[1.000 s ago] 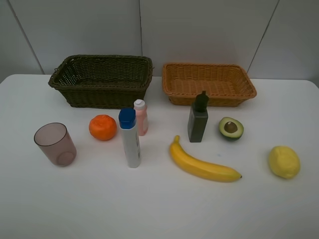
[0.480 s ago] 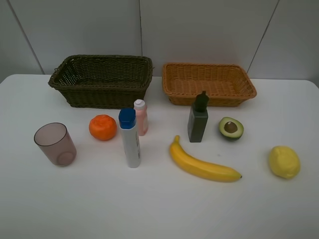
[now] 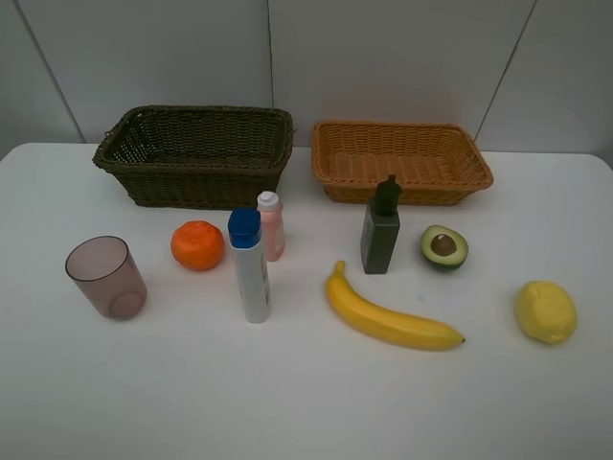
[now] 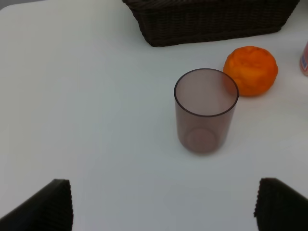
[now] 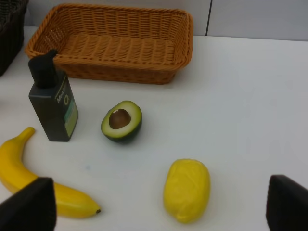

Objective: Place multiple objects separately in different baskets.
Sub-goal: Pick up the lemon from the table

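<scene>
**Eight loose items in front of two baskets**

On the white counter, the dark olive-brown basket and orange-tan basket sit side by side at the back. The banana lies flat, stem toward the upright dark green bottle, tip toward the lemon. The upright white blue-capped bottle partly hides the small pink bottle. The mauve cup stands mouth up near the orange. The halved avocado lies pit up. The left fingers and right fingers are spread and empty, with only their tips in frame.

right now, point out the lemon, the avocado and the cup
lemon (image 5: 186, 190): right wrist view, middle of its skin
avocado (image 5: 120, 119): right wrist view, on the pit
cup (image 4: 204, 118): left wrist view, on its front wall
</scene>
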Robot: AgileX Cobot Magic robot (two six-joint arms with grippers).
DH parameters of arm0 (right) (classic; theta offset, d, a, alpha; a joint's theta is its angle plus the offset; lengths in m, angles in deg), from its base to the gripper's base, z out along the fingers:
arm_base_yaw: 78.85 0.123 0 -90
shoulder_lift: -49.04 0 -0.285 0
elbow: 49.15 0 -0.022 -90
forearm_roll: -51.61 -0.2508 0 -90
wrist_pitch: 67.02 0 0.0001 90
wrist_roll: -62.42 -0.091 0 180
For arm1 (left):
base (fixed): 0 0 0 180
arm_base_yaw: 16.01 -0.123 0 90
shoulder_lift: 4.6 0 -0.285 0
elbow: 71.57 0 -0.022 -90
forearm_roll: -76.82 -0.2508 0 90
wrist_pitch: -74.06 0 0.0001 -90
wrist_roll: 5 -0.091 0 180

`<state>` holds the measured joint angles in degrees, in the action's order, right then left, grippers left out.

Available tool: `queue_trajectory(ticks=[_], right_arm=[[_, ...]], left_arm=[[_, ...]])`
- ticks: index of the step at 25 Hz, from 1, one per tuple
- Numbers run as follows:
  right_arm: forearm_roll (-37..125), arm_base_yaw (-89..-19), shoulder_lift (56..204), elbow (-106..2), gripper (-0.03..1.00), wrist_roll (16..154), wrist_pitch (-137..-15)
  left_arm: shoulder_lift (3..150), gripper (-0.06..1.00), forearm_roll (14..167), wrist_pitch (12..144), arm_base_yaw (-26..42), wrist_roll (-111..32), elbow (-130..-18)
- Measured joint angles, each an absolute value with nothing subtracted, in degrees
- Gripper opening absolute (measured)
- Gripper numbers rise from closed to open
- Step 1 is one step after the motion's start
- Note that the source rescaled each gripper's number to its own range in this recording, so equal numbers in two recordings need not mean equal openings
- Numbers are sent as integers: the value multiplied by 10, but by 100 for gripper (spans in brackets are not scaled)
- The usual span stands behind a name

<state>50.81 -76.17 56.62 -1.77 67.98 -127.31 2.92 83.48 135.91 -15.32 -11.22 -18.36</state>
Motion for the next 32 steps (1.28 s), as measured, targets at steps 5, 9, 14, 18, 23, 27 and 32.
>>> queue_trajectory(ticks=[5,9,14,18,23,27,32], right_arm=[[508,-762,566,-18,86,680,-1273],[508,-762,573,-25,86,680,-1270],[508,-762,655,-67,86,667,-1255],[508,-761,743,-104,86,649,-1253],[508,-761,857,-139,86,613,-1253],[508,-761,943,-158,86,605,-1251],[516,-761,1038,-161,86,604,-1229]], left_arm=[[29,100,835,1359,-153,-112,-184],[29,100,835,1359,-153,-112,-184],[29,100,835,1359,-153,-112,-184],[29,100,835,1359,-153,-112,-184],[29,100,835,1359,-153,-112,-184],[29,100,835,1359,-153,-112,-184],[29,100,835,1359,-153,-112,-184]])
